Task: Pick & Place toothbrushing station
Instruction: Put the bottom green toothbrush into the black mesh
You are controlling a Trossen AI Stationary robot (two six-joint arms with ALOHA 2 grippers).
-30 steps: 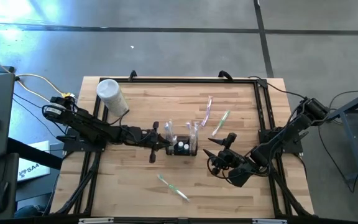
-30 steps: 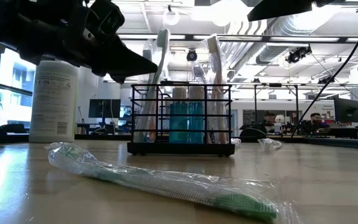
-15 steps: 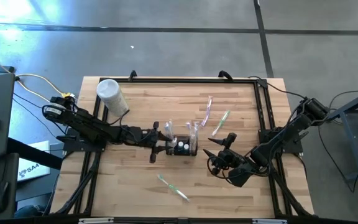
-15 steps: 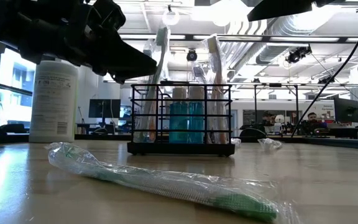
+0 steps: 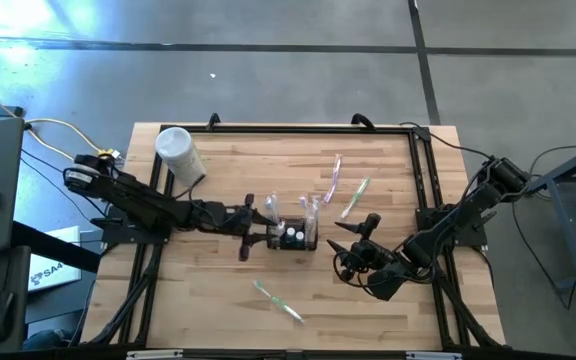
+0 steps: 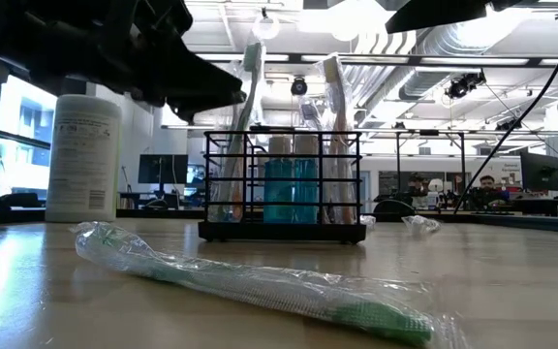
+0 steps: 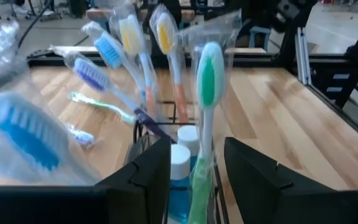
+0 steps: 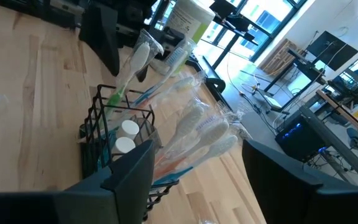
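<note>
We see the toothbrushing station (image 5: 293, 236), a black wire caddy, standing upright near the middle of the table (image 5: 218, 300), holding wrapped toothbrushes (image 7: 207, 87) and two small white-capped bottles (image 5: 292, 237). Our left gripper (image 5: 258, 232) sits right at the caddy's left end, fingers apart around a green-headed brush in its wrapper. Our right gripper (image 5: 353, 238) waits just right of the caddy, fingers spread. A white container (image 5: 178, 152) stands well behind and left of the caddy.
</note>
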